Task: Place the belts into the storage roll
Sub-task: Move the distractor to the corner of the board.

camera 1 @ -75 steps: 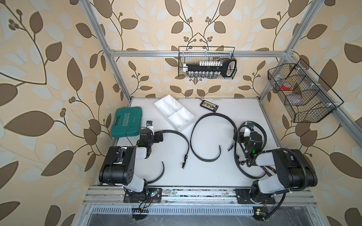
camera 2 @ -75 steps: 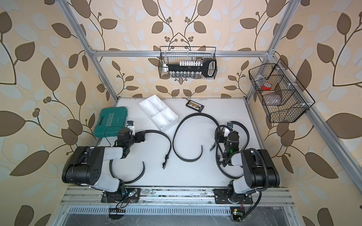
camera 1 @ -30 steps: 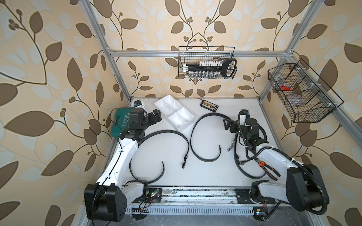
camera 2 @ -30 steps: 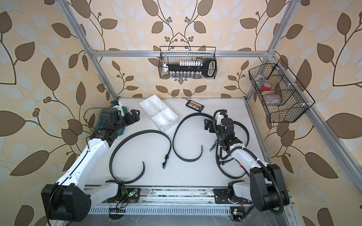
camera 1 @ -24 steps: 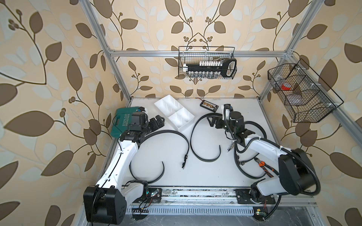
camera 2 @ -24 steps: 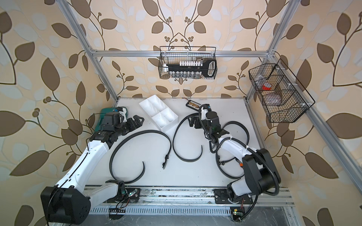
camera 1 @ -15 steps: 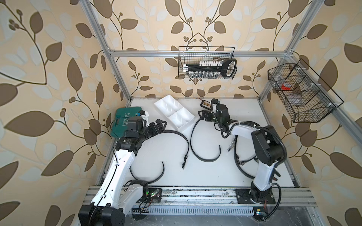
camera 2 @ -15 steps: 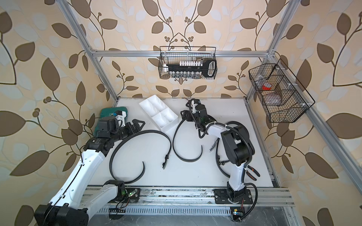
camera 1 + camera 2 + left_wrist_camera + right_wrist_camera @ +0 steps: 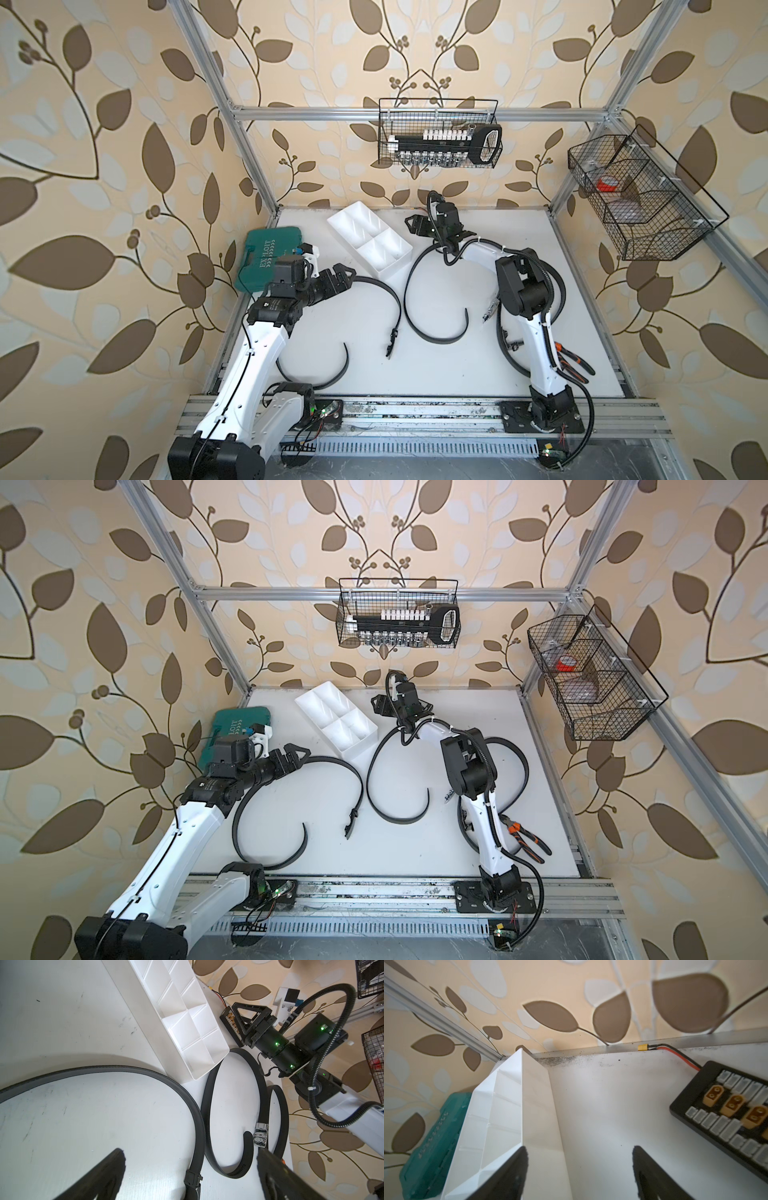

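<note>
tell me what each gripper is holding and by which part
Nothing is held. The left gripper hangs open over a belt; the right gripper stands open at the white tray.

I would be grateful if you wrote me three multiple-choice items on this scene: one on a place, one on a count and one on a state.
1. Where is the case?
A. left of the tray
B. inside it
C. right of it

2. How many belts lie in the tray?
A. three
B. one
C. none

3. The left gripper is:
A. shut on a belt
B. open
C. shut on the tray

Answers:
1 A: both top views show it left of the tray.
2 C: every compartment is bare, and the belts lie outside.
3 B: the left wrist view shows its jaws wide apart, gripping nothing.
</note>
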Motion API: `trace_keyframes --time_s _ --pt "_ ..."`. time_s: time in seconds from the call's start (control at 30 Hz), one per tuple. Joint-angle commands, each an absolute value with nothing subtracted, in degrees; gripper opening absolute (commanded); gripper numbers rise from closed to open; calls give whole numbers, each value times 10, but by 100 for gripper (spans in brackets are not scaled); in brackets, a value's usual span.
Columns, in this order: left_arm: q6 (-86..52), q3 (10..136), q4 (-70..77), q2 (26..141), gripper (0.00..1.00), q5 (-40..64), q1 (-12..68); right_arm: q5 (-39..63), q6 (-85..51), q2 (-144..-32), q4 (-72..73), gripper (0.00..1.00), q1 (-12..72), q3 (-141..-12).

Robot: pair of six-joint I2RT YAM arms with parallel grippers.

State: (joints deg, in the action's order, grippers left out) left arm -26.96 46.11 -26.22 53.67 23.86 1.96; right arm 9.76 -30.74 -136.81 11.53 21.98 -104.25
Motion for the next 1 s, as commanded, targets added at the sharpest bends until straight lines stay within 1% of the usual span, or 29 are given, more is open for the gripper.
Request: trace_keyframes --time_s 0.0,0.07,0.1,0.13,0.2,0.3,0.43,0.53,0.63,0.83,0.97 --pt "-249 459 -261 525 99 249 25 98 -330 -1409 73 58 220 -1086" --pt "-246 459 -262 524 99 247 25 86 -339 -1425 66 53 220 -1107" --pt "-245 459 -263 524 99 246 25 83 -340 -1435 60 46 220 -1121" --pt "-245 458 -262 524 99 245 25 77 -340 -1445 55 44 220 -1133" --pt "-244 457 -262 525 99 245 25 66 -341 -1463 49 42 220 -1156" --pt "-242 449 -253 526 99 244 25 42 -340 -1496 21 41 220 -1212" --pt "-248 445 -247 534 99 245 25 19 -349 -1571 -89 39 215 -1359" --pt "-244 449 -249 539 99 240 24 4 -361 -1609 -122 37 213 -1421" --pt "-244 449 -250 540 99 239 24 -3 -376 -1619 -118 34 205 -1422" --pt "-247 446 -249 547 99 245 24 -6 -398 -1625 -117 33 181 -1409" --pt "-246 446 -250 550 99 244 24 -19 -408 -1610 -113 32 158 -1383"
